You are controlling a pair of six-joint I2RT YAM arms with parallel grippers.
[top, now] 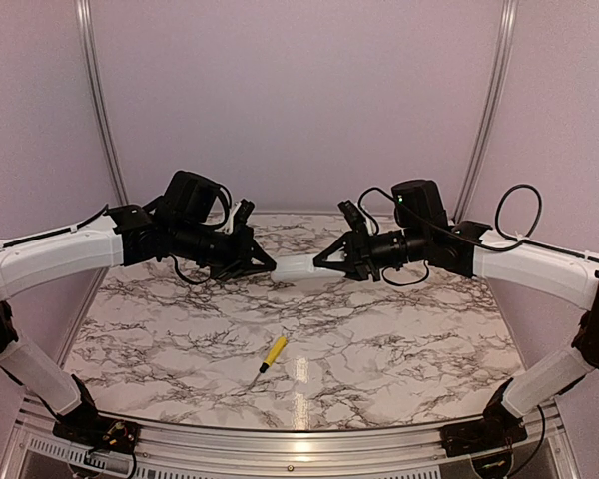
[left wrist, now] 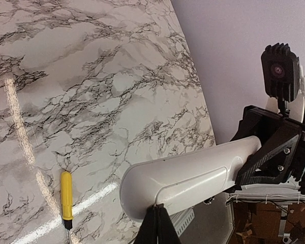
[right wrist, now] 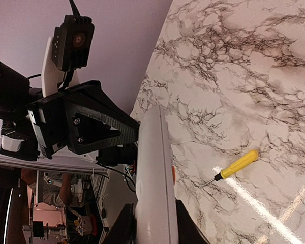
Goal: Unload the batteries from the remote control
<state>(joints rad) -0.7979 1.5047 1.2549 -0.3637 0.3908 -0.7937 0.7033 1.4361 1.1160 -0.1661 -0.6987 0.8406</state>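
Note:
The white remote control [top: 295,267] hangs in mid-air above the marble table, held by my right gripper alone. My left gripper [top: 267,265] touches its left end with closed tips; in the left wrist view its dark fingers [left wrist: 160,229] stand pressed together at the lower edge of the remote [left wrist: 193,175], where a cover seam shows. My right gripper [top: 324,261] is shut on the right end; in the right wrist view its fingers [right wrist: 126,229] flank the remote [right wrist: 155,168]. The batteries are hidden.
A yellow-handled screwdriver [top: 271,353] lies on the table [top: 399,339] near the front centre, below the grippers. It also shows in the left wrist view [left wrist: 66,195] and the right wrist view [right wrist: 237,165]. Frame posts stand at the back corners.

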